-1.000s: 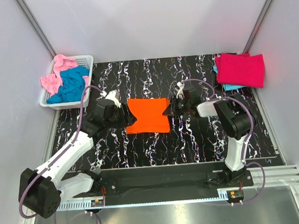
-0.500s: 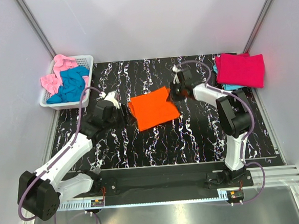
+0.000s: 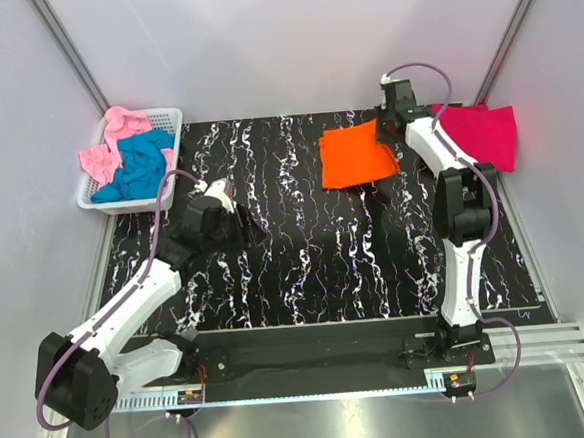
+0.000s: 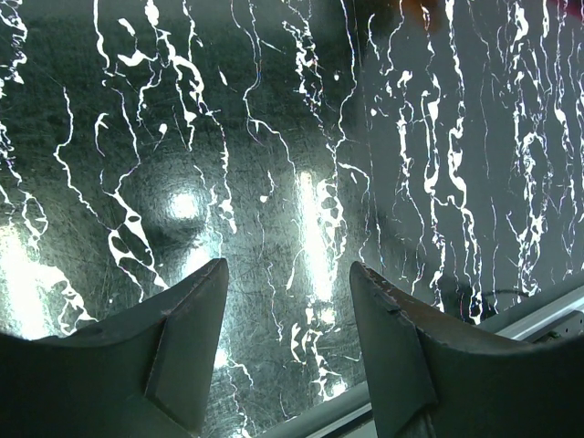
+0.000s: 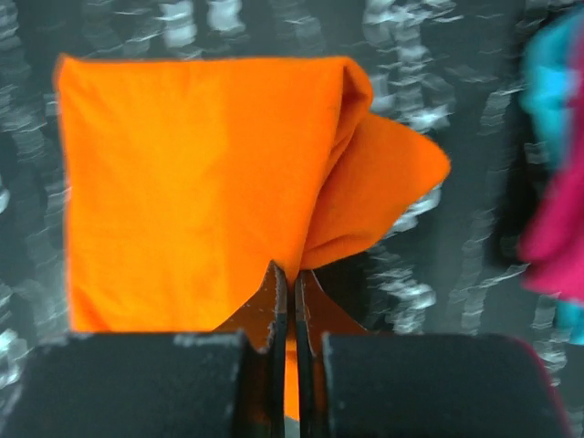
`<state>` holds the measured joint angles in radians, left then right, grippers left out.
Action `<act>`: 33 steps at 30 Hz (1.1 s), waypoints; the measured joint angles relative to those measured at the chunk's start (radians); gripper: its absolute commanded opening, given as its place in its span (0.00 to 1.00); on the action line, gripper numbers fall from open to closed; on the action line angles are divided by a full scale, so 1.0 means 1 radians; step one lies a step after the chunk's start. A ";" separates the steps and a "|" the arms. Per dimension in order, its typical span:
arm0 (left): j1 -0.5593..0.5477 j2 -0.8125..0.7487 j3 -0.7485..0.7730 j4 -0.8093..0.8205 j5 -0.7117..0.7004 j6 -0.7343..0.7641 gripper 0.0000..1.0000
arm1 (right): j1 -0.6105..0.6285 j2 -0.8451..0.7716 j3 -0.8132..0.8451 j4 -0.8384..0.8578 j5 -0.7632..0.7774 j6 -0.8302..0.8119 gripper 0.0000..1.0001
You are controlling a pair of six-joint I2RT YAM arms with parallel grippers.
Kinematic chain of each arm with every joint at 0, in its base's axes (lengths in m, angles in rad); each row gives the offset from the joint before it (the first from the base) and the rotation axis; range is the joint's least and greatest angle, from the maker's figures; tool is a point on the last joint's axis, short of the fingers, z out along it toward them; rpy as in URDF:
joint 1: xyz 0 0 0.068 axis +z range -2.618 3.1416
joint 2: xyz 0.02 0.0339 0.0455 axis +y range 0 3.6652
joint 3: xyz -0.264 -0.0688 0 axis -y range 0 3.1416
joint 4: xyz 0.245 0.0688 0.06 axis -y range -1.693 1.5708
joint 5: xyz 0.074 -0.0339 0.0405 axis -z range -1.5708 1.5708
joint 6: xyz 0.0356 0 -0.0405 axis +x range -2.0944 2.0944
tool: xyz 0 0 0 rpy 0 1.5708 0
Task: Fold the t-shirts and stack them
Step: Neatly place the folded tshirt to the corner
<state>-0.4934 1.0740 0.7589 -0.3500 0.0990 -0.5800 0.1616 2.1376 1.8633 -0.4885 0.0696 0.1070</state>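
Left gripper (image 3: pixel 241 228), black, two-fingered: over the left half of the black, white-veined marble-patterned tabletop (image 3: pixel 305 268); jaws spread, nothing between them; the left wrist view (image 4: pixel 287 274) shows only bare tabletop in the gap.

Orange soft cloth t-shirt (image 3: pixel 356 156), folded into a rough rectangle: over the tabletop's far right part, its shadow on the surface just nearer; one fold bulges loose at the right side in the right wrist view (image 5: pixel 201 182).

Right gripper (image 3: pixel 386 127): at the orange t-shirt's far right corner; jaws pressed together, pinching the cloth edge (image 5: pixel 285 274).

Crimson-pink folded t-shirt (image 3: pixel 477 136): at the tabletop's far right corner, lying on a teal blue folded t-shirt (image 3: pixel 453 171), of which only the edges show.

White plastic lattice basket (image 3: pixel 165 116): at the tabletop's far left corner; inside, a crumpled teal blue t-shirt (image 3: pixel 143 164) and a crumpled light pink t-shirt (image 3: pixel 107 150).
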 measured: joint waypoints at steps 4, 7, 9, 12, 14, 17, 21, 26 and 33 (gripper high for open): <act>0.001 0.016 0.000 -0.001 0.012 0.000 0.61 | -0.088 0.121 0.175 -0.070 0.029 -0.043 0.00; 0.001 0.032 0.000 0.000 0.023 0.000 0.61 | -0.155 0.201 0.327 -0.130 0.040 -0.064 0.00; 0.001 0.045 0.000 0.000 0.030 0.000 0.61 | -0.200 0.239 0.432 -0.168 0.046 -0.072 0.00; 0.001 0.072 0.002 0.000 0.039 0.000 0.61 | -0.261 0.254 0.538 -0.210 0.054 -0.080 0.00; 0.001 0.090 0.004 0.001 0.045 0.000 0.61 | -0.290 0.253 0.579 -0.216 0.066 -0.084 0.00; 0.001 0.112 0.005 0.005 0.055 0.000 0.61 | -0.323 0.241 0.591 -0.222 0.082 -0.085 0.00; 0.001 0.121 0.005 0.008 0.063 -0.001 0.61 | -0.354 0.223 0.569 -0.235 0.108 -0.082 0.00; 0.001 0.121 0.005 0.012 0.071 -0.001 0.61 | -0.390 0.157 0.449 -0.217 0.175 -0.027 0.00; 0.001 0.121 0.005 0.012 0.073 -0.001 0.61 | -0.433 0.107 0.407 -0.186 0.325 0.032 0.00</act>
<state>-0.4927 1.1950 0.7643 -0.3378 0.1722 -0.5812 -0.2714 2.2444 2.2700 -0.6743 0.3943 0.1387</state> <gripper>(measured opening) 0.609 0.022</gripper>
